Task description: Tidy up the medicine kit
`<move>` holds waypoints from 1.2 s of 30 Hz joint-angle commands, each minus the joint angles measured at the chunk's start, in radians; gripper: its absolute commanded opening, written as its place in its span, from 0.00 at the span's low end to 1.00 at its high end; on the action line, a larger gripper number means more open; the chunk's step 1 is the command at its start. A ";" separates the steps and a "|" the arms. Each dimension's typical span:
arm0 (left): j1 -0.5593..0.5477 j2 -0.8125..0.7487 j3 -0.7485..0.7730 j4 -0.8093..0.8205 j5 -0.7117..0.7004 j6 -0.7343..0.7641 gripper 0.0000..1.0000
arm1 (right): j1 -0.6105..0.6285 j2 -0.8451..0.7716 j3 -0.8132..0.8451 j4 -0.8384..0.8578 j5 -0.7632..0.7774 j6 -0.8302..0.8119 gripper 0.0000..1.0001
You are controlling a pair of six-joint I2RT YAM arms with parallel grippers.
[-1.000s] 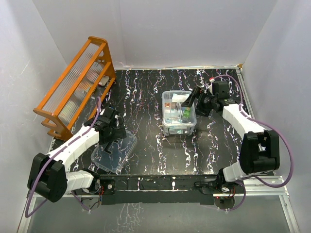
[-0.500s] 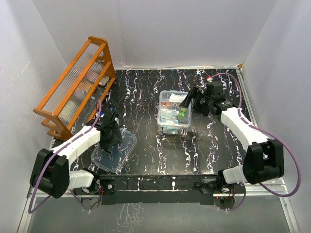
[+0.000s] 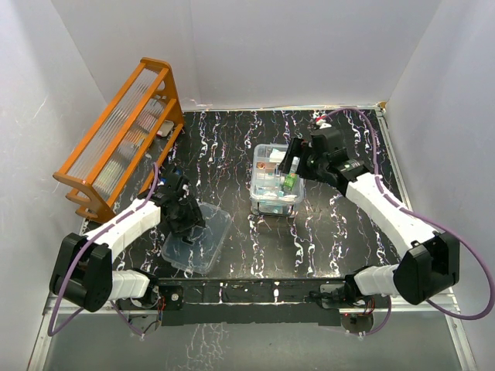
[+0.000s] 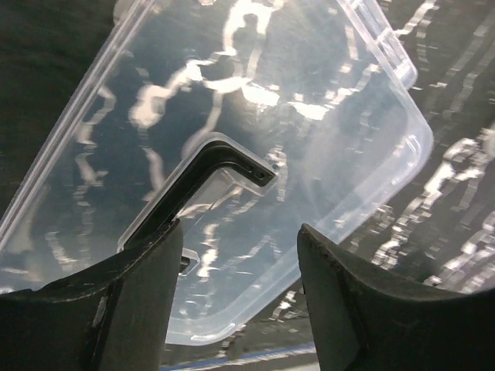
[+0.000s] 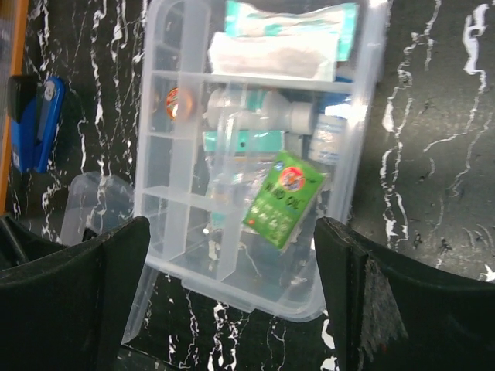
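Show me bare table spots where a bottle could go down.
Free: the front strip between the clear lid and the box; the far strip between the orange rack and the box. Crowded: the left, around rack, lid and left gripper.

This looks like a robotics lab test cell, not a home or a shop. Plain white panels (image 3: 271, 54) close in the bench (image 3: 232, 139) on the left, far and right sides, making a bare booth. The bench top is a black sheet with white marbled streaks. A metal rail (image 3: 255, 290) along the lower edge of the frame carries the bases of the left arm (image 3: 124, 224) and the right arm (image 3: 383, 202), each trailing a purple cable (image 3: 348, 109). An orange wooden rack (image 3: 116, 151) at the upper left and a clear plastic box (image 3: 276, 182) near the centre sit like staged props. Below the rail there seems to be bare metal framing, though that strip is dim.
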 commanded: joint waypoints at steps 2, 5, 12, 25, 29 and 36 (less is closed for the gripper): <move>-0.001 -0.014 -0.053 0.145 0.261 -0.177 0.60 | 0.117 -0.027 0.081 -0.011 0.103 0.016 0.84; -0.002 -0.031 -0.072 0.231 0.300 -0.240 0.60 | 0.190 -0.012 0.103 -0.012 0.138 0.036 0.83; -0.002 -0.062 0.087 -0.003 0.020 -0.028 0.64 | 0.410 0.053 0.184 -0.016 0.256 0.098 0.80; -0.001 0.045 0.125 -0.085 -0.084 0.290 0.74 | 0.608 0.183 0.255 0.005 0.389 0.208 0.74; -0.001 0.131 0.144 -0.084 -0.095 0.306 0.73 | 0.608 0.157 0.245 0.012 0.414 0.208 0.74; -0.001 0.183 0.107 -0.058 -0.051 0.305 0.73 | 0.607 0.151 0.233 0.021 0.413 0.200 0.74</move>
